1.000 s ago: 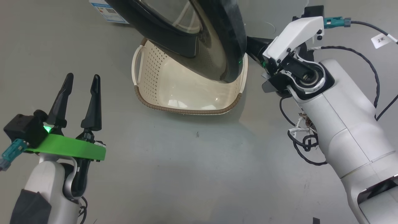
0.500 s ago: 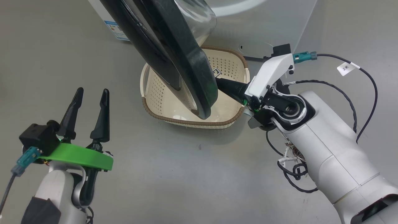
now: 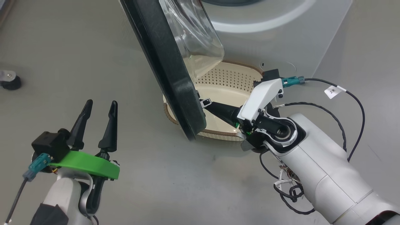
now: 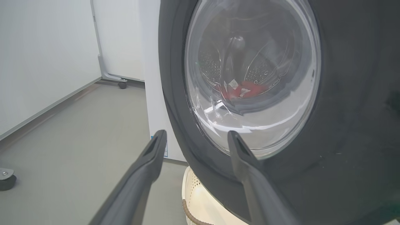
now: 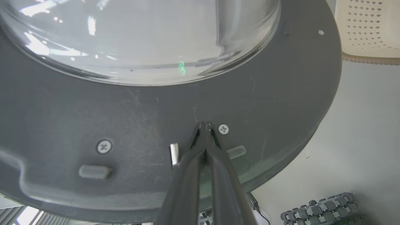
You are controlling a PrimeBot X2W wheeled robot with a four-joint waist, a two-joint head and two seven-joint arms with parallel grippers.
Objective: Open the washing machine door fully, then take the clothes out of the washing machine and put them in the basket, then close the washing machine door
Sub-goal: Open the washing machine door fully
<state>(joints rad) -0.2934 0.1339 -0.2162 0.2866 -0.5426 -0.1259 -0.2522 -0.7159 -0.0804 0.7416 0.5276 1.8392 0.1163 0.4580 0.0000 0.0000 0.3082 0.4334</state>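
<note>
Grey floor (image 3: 187, 187) lies smooth under everything. On it stands the big white washing machine (image 3: 281, 37). Its round washing machine door (image 3: 168, 81) hangs open, sticking out from the front with its black edge toward the head camera. The see-through glass bowl (image 3: 193, 40) in its middle bulges toward the machine.

Under the door, on the floor just in front of the machine, sits the cream basket (image 3: 231, 78). It has little holes in its sides and a brown rim. No clothes show in the part of it that can be seen.

In the left wrist view, the red clothes (image 4: 250, 89) show through the door glass. They lie low down inside the drum.

The right pincer (image 3: 206, 104) has its two dark fingers squeezed together with nothing between them. Its tip is right at the inner side of the door, near the bottom edge, between a small silver catch (image 5: 174, 153) and a screw (image 5: 223, 129).

The left pincer (image 3: 101, 103) has its fingers spread apart and holds nothing. It hangs over bare floor, off to the left, on the outer side of the door.
</note>
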